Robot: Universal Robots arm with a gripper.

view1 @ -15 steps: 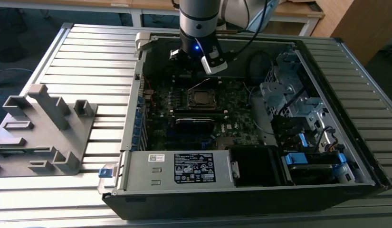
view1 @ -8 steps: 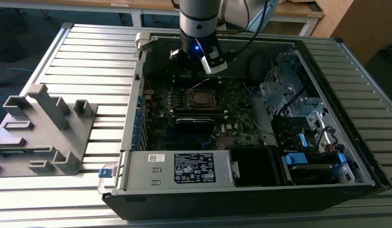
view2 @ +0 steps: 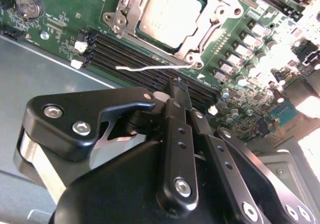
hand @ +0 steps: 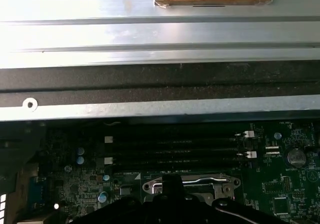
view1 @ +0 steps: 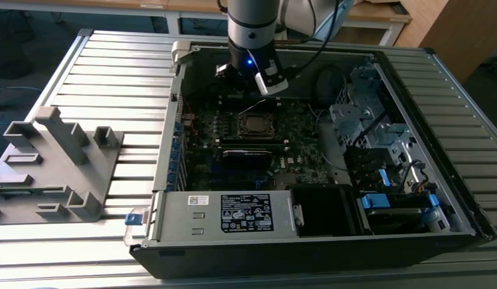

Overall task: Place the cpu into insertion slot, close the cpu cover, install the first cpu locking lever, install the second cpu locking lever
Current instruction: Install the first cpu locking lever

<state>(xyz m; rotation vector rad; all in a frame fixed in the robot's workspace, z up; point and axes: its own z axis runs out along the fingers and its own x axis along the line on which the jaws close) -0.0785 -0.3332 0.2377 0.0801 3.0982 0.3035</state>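
At the exterior view's left a grey fixture [view1: 59, 162] rests on the slatted surface [view1: 111, 66]. Mid-frame, the gripper [view1: 262, 81] hangs inside the open case [view1: 312, 241], just beyond the socket. In the second wrist view it looks narrow and empty, its tip just short of 1 thin wire lever [view2: 145, 67] standing up from the socket's corner. The cpu [view2: 170, 14] sits under the lowered cpu cover [view2: 212, 26]. I cannot make out the 2nd lever.

4 black memory slots [hand: 172, 153] cross the green board [hand: 280, 196] — the cpu cover [hand: 205, 180] just beside, partly behind the dark gripper [hand: 172, 188].
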